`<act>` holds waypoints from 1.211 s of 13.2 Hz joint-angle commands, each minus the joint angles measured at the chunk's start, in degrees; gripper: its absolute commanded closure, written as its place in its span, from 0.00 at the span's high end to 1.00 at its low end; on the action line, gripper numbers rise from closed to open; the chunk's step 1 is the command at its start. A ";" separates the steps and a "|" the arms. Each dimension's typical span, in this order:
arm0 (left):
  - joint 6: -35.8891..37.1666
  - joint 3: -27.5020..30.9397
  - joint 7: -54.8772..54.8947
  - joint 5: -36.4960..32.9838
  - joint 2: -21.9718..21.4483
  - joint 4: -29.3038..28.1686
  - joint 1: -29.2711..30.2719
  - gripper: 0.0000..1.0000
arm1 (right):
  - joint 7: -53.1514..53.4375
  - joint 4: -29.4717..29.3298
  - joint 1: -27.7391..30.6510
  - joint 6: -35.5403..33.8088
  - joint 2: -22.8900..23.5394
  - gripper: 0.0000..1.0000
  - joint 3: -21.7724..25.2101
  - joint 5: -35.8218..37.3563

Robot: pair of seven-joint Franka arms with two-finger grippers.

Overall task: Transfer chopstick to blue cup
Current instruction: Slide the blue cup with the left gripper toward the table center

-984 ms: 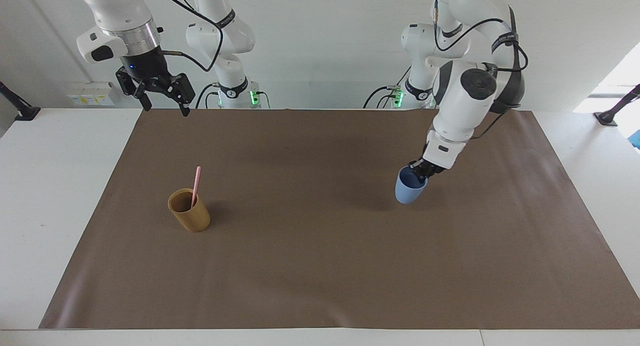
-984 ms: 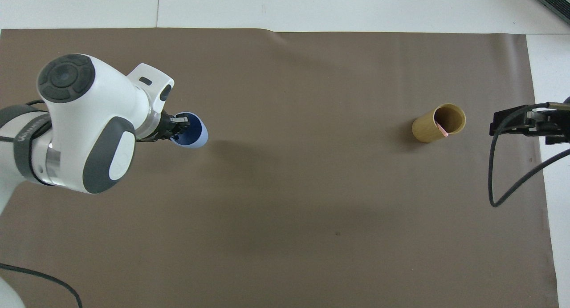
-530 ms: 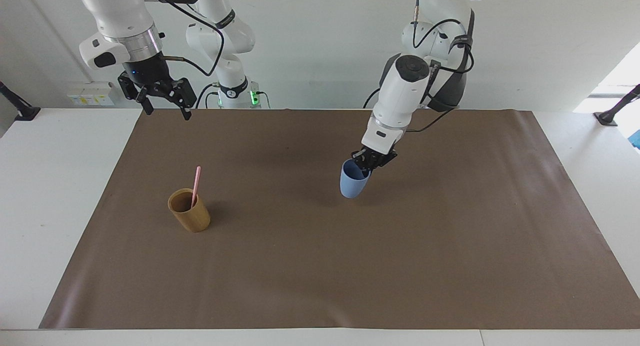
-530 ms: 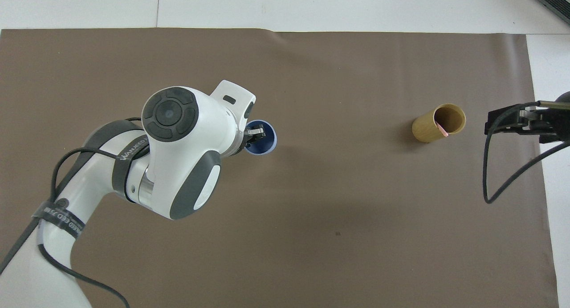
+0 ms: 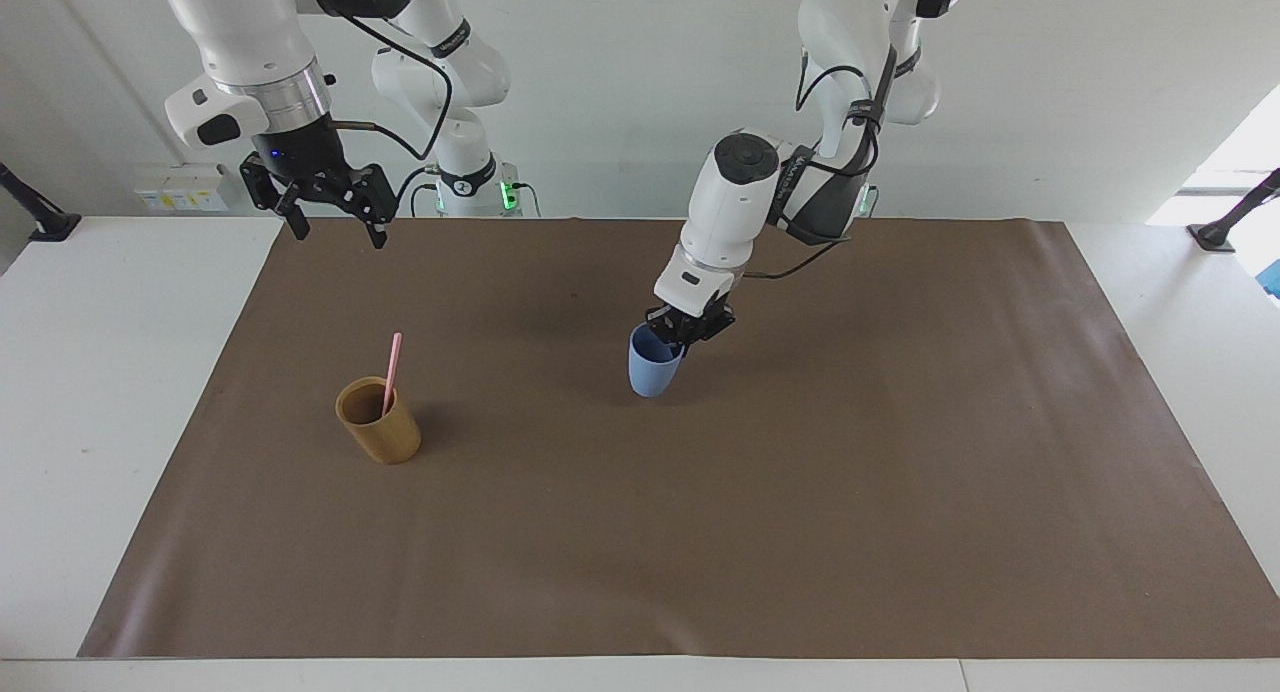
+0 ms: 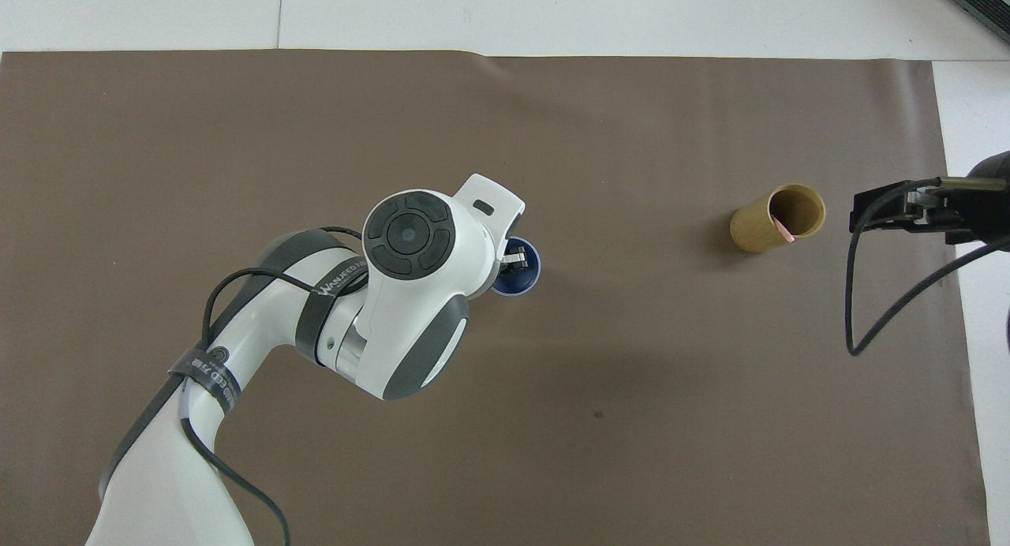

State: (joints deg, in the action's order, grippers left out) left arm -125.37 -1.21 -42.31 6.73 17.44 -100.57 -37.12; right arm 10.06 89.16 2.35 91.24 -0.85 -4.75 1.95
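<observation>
The blue cup (image 5: 655,374) is near the middle of the brown mat, slightly tilted. My left gripper (image 5: 685,334) is shut on its rim, one finger inside the cup. I cannot tell whether its base touches the mat. It also shows in the overhead view (image 6: 529,274), partly under my left gripper (image 6: 514,260). The pink chopstick (image 5: 392,372) stands leaning in the tan-brown cup (image 5: 380,427) near the right arm's end of the mat; only its tip (image 6: 783,229) shows from above. My right gripper (image 5: 338,234) hangs open and empty, high over the mat's right-hand edge, with its tips (image 6: 868,213) beside the tan cup (image 6: 769,222).
The brown mat (image 5: 760,532) covers most of the white table (image 5: 120,392). A black cable (image 6: 876,309) hangs from the right arm's wrist near the tan cup.
My left gripper has carried the blue cup from the left arm's end to the middle of the mat, toward the tan cup. The right gripper has shifted slightly toward the tan cup.
</observation>
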 commanded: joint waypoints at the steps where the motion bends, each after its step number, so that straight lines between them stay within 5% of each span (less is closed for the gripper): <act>1: -0.14 1.12 -1.54 0.21 4.07 3.01 -2.08 0.00 | -4.24 1.36 0.20 1.66 -0.30 1.00 -0.08 0.86; 6: -0.05 1.12 -3.83 -1.37 6.55 6.44 -3.14 0.00 | -7.23 1.80 0.20 2.10 -0.29 1.00 -0.08 0.95; 7: -0.14 1.12 -3.83 -1.37 6.55 6.44 -2.88 0.21 | -8.90 1.80 0.46 2.10 -0.29 1.00 -0.08 1.04; 10: -0.40 1.12 -3.83 -1.37 7.34 6.17 -3.05 0.30 | -11.10 2.41 0.64 3.06 -0.47 1.00 -0.17 0.95; 12: 0.47 1.12 -3.75 -1.46 7.17 6.35 -3.05 0.54 | -13.83 3.03 0.64 4.20 -0.65 1.00 -0.17 0.95; 15: 4.15 1.56 -3.75 -1.28 4.19 6.70 -2.44 0.73 | -14.02 3.12 0.21 5.08 0.40 1.00 -0.08 0.95; 16: 6.34 1.82 -3.75 -1.28 1.83 6.70 -2.26 1.00 | -13.93 3.38 0.11 5.43 0.93 1.00 -0.08 1.56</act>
State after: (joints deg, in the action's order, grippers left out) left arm -123.66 -0.37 -44.96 6.26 23.18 -94.26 -39.02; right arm -2.77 91.57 2.43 94.93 -0.63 -4.67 2.19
